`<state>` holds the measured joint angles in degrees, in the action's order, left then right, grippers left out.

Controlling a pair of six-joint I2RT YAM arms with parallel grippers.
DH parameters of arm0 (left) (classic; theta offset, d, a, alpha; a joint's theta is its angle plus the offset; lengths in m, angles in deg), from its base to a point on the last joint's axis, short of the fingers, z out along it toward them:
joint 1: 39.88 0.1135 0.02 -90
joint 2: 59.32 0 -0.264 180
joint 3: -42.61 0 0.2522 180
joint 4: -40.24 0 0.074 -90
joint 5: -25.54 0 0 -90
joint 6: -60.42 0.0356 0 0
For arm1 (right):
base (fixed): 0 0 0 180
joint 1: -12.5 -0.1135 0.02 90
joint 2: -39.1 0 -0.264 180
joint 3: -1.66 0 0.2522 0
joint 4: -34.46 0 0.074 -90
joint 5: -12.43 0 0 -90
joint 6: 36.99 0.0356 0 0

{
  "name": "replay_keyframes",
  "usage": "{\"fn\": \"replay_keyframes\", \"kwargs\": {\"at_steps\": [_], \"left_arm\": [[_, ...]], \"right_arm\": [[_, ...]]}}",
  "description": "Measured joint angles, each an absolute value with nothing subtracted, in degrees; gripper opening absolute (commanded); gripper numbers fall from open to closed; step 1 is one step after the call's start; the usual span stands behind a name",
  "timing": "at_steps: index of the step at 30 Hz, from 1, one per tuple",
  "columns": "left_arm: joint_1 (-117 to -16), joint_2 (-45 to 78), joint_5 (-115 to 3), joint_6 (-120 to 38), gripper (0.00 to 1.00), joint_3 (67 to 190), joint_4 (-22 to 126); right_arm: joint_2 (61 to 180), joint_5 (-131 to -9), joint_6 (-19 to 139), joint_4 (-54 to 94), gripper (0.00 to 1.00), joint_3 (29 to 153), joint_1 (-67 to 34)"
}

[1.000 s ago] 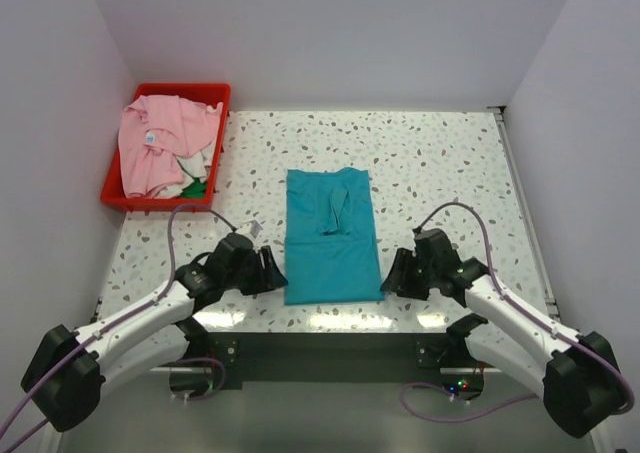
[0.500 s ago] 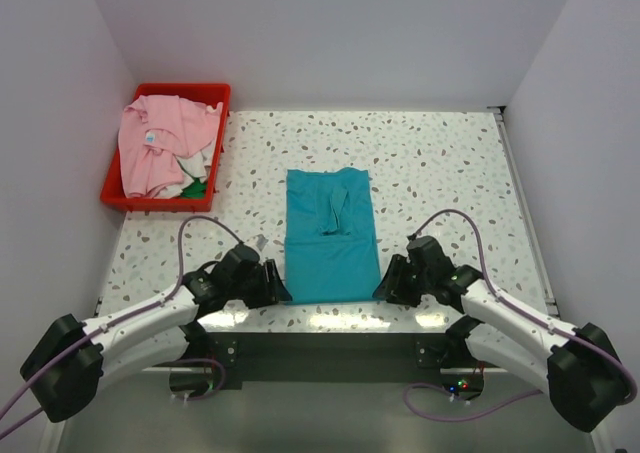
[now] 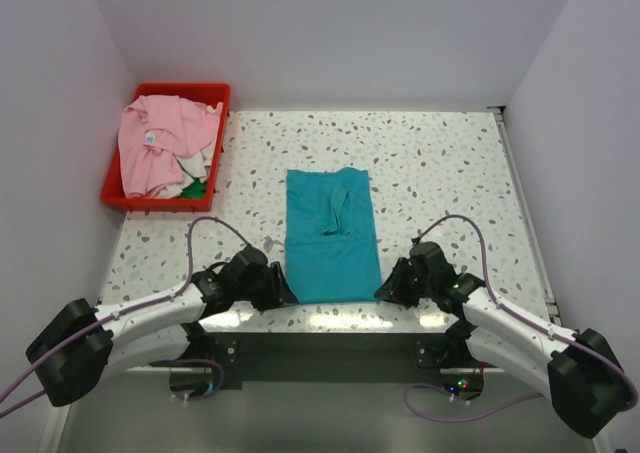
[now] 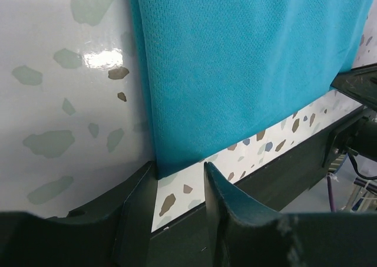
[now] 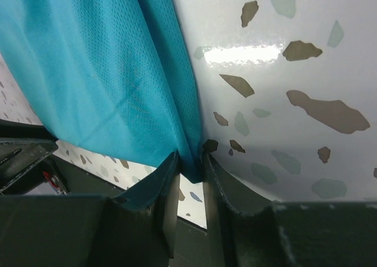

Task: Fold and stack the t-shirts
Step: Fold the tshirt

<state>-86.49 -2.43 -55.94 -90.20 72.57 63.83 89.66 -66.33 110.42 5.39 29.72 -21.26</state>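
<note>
The teal t-shirt point(image 3: 330, 243) lies folded in a long rectangle at the table's middle, its near hem at the front edge. My left gripper point(image 3: 283, 291) sits at its near left corner. In the left wrist view the shirt point(image 4: 235, 72) has its corner against the left finger, and the gripper point(image 4: 179, 170) is open with bare table in the gap. My right gripper point(image 3: 385, 288) is at the near right corner. In the right wrist view the gripper point(image 5: 189, 158) is closing on that corner of the shirt point(image 5: 88, 61). The pink t-shirt point(image 3: 160, 148) lies crumpled in the bin.
A red plastic bin point(image 3: 150, 205) stands at the back left and holds the pink shirt plus some white and green cloth. The table's front edge runs just under both grippers. Walls close in the left, right and back.
Both grippers moved in toward the teal shirt's near corners and dropped lower. The right gripper is now closing on its corner. The shirt itself has not shifted.
</note>
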Motion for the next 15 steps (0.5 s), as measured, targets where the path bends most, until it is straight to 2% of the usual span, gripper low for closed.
{"fn": "replay_keyframes", "kwargs": {"at_steps": [2,7,9,15], "left_arm": [[-86.8,-1.5,-56.0,-90.6,0.38,72.6,62.9],[-86.9,0.6,-56.3,-90.6,0.12,72.8,61.9],[-87.0,1.7,-56.5,-90.2,0.00,73.3,62.0],[-89.1,1.7,-58.8,-90.0,0.00,74.9,65.2]], "right_arm": [[89.6,-66.5,110.7,5.6,0.20,29.4,-21.3],[89.6,-66.9,110.7,5.7,0.00,29.0,-21.3],[89.6,-66.9,110.4,5.6,0.00,29.0,-21.3],[87.0,-66.6,108.3,3.0,0.00,29.0,-23.7]]}}
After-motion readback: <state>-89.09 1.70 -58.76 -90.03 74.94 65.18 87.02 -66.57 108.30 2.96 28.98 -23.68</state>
